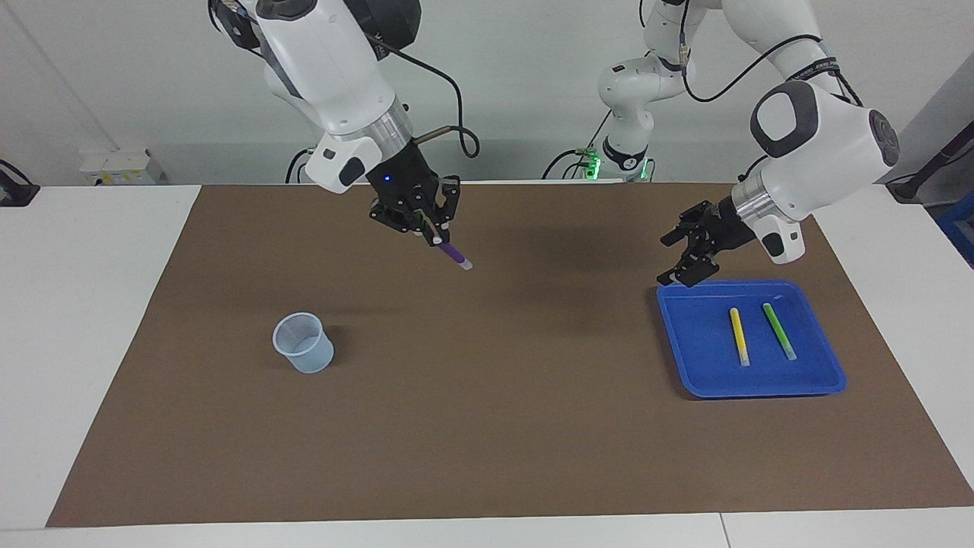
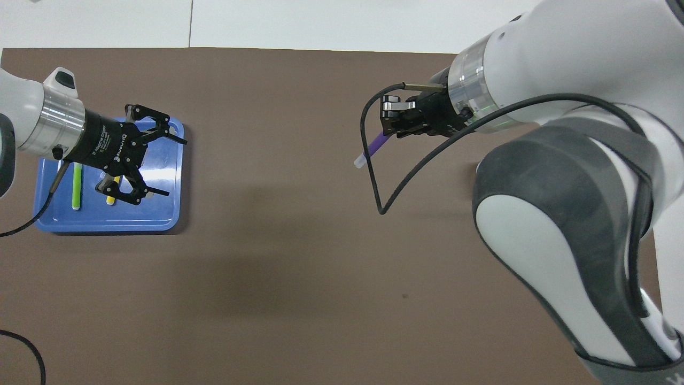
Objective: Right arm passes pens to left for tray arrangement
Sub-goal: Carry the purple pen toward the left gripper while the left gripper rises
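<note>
Two pens lie side by side in the tray; the cup stands well apart.

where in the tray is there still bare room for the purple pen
The blue tray is bare between the yellow pen and its rim toward the right arm's end. It is crowded where the green pen lies beside the yellow. The open left gripper hangs over that bare side, near the middle of its rim; the right gripper holds the purple pen.
</note>
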Robot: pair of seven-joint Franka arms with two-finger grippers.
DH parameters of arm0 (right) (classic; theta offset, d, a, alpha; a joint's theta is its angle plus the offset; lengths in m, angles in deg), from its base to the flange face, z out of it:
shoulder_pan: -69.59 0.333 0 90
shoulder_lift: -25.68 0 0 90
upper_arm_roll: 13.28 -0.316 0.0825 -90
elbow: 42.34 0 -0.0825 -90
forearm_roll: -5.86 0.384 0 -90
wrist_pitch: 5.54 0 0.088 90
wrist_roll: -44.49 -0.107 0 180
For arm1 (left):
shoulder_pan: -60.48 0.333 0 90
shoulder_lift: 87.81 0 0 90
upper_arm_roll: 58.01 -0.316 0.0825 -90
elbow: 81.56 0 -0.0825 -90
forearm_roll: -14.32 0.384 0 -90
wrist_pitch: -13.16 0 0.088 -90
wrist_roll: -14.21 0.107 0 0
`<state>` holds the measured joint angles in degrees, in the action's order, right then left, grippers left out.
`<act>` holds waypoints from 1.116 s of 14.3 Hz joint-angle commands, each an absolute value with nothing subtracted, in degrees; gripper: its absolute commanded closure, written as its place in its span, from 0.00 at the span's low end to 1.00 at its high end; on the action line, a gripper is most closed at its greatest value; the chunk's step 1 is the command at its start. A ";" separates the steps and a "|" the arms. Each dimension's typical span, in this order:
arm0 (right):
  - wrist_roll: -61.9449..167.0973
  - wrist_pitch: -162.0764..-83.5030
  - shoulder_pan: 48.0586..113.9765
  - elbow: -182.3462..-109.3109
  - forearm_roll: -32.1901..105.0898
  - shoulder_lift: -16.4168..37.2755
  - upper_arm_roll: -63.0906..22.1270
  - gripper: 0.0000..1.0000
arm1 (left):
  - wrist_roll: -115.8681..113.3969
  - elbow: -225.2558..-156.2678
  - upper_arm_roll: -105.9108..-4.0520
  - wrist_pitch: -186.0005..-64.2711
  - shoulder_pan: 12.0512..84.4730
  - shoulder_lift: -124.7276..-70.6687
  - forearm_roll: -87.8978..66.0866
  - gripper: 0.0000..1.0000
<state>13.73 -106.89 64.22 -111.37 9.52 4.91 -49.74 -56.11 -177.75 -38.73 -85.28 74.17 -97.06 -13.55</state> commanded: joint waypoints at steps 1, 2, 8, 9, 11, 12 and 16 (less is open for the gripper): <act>6.28 -112.48 66.50 -112.65 10.78 5.56 -50.46 1.00 | -62.07 -178.77 -39.20 -86.33 73.66 -95.81 -16.96 0.01; 3.82 -114.68 67.39 -113.35 10.70 5.73 -50.37 1.00 | -63.47 -178.86 -39.20 -86.68 73.66 -95.81 -17.93 0.01; -8.93 -131.82 71.70 -122.83 9.99 9.76 -50.46 1.00 | -70.77 -181.75 -39.20 -90.10 73.75 -94.68 -26.09 0.01; -10.17 -134.19 71.96 -124.67 9.99 10.47 -50.46 1.00 | -71.13 -182.72 -39.20 -90.37 73.84 -94.50 -28.20 0.02; -12.37 -137.19 73.10 -126.10 9.90 10.74 -50.37 1.00 | -71.40 -183.25 -39.29 -90.46 74.01 -94.05 -29.54 0.02; -12.90 -137.55 73.63 -126.27 9.73 10.65 -50.37 1.00 | -72.01 -182.64 -39.38 -90.38 74.28 -94.23 -29.36 0.02; -13.51 -140.62 75.39 -128.03 9.55 10.22 -50.11 1.00 | -72.36 -180.62 -39.29 -90.99 74.37 -94.76 -29.36 0.02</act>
